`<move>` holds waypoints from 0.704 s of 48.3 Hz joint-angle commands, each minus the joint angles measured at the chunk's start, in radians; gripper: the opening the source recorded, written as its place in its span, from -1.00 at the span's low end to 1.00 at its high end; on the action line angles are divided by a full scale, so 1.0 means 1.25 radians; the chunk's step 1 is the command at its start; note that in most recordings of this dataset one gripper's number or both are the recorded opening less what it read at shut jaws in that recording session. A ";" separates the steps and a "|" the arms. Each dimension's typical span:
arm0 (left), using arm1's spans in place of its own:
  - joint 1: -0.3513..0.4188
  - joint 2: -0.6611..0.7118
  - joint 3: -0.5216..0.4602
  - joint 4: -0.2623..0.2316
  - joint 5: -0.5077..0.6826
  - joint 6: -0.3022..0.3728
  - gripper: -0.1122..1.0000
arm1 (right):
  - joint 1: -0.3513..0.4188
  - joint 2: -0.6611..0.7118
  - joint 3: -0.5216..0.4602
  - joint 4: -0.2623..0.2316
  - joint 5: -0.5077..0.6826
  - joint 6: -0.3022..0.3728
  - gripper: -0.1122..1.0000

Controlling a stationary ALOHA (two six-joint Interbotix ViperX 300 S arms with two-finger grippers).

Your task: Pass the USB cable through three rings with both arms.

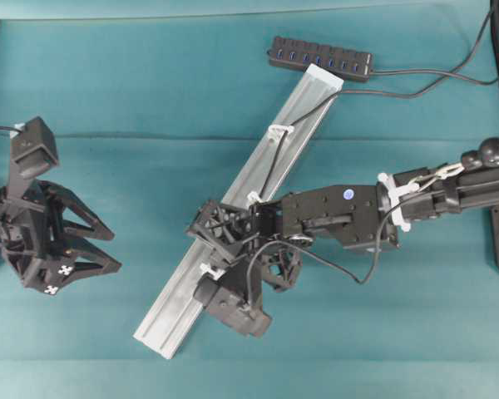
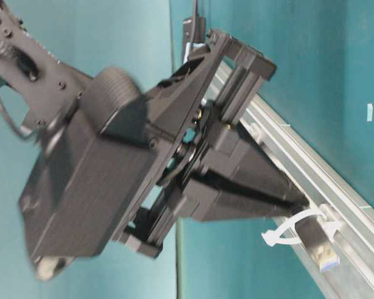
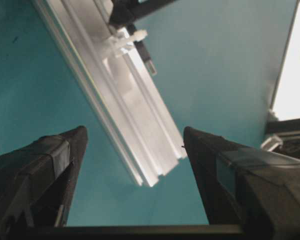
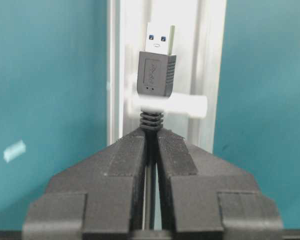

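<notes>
Plug (image 4: 156,60) first, the USB cable (image 1: 276,158) sits clamped just behind its strain relief in your right gripper (image 4: 151,134), jaws pressed together on the cord so the stiff connector sticks out ahead and pokes through the last ring (image 4: 176,105) on the rail (image 1: 183,299). Your left gripper (image 3: 135,145) waits with jaws wide apart beyond the rail's end, likely placed to take the plug. No brand or readable writing shows; only blue inserts mark the hub (image 1: 320,58).

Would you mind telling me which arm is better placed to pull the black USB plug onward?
Left, probably: the left gripper is open and free, facing the silver rail's end; the right gripper is shut on the USB cable behind the white ring.
</notes>
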State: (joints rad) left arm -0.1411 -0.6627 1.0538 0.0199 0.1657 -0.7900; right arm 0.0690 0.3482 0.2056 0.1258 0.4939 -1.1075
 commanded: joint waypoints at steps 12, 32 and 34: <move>-0.001 -0.023 0.006 0.002 -0.055 -0.002 0.73 | 0.000 0.006 -0.015 0.028 -0.006 0.002 -0.68; -0.001 0.104 0.040 0.002 -0.310 -0.007 0.72 | -0.009 0.005 -0.013 0.040 -0.009 0.004 -0.68; -0.002 0.125 0.039 0.002 -0.331 -0.007 0.71 | -0.010 0.005 -0.013 0.040 -0.009 0.004 -0.68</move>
State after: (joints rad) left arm -0.1411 -0.5860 1.1121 0.0199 -0.1917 -0.7992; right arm 0.0598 0.3513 0.1933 0.1687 0.4893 -1.1060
